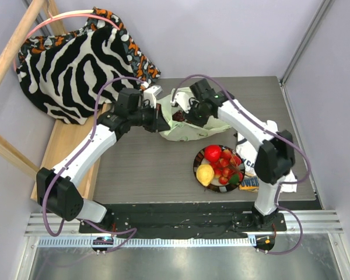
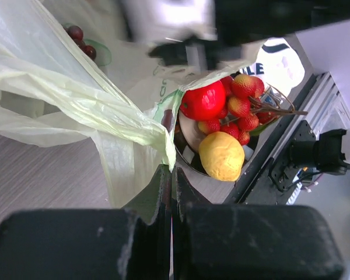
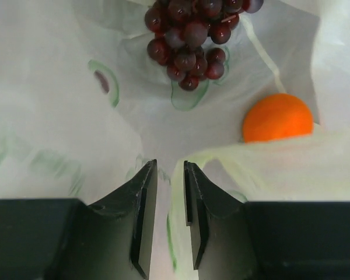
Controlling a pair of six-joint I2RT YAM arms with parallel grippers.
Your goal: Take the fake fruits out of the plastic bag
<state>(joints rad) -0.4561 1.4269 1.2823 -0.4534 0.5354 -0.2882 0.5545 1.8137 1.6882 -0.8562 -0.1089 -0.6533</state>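
**Two fruits left in the bag**

Your left gripper (image 2: 170, 181) is pinched tight on the bag (image 2: 76, 99) at its mouth edge, holding the thin, crinkly, pale green film up and open. Your right gripper (image 3: 169, 192) is inside the mouth with its jaws only a narrow gap apart and nothing visibly between them except loose film behind.

The step in hand looks like reaching for the remaining fruit. A dark, knobbly bunch of grapes (image 3: 189, 35) lies straight ahead of the right fingers, and a smooth, round orange (image 3: 278, 118) sits off to one side, half behind a fold. The glossy apple (image 2: 203, 100), dimpled lemon (image 2: 221, 156) and lychees (image 2: 240, 105) already sit on the plate (image 1: 196, 158) beside the bag.

Next you'd likely need to advance onto the grapes, close the right jaws, and avoid catching the film.
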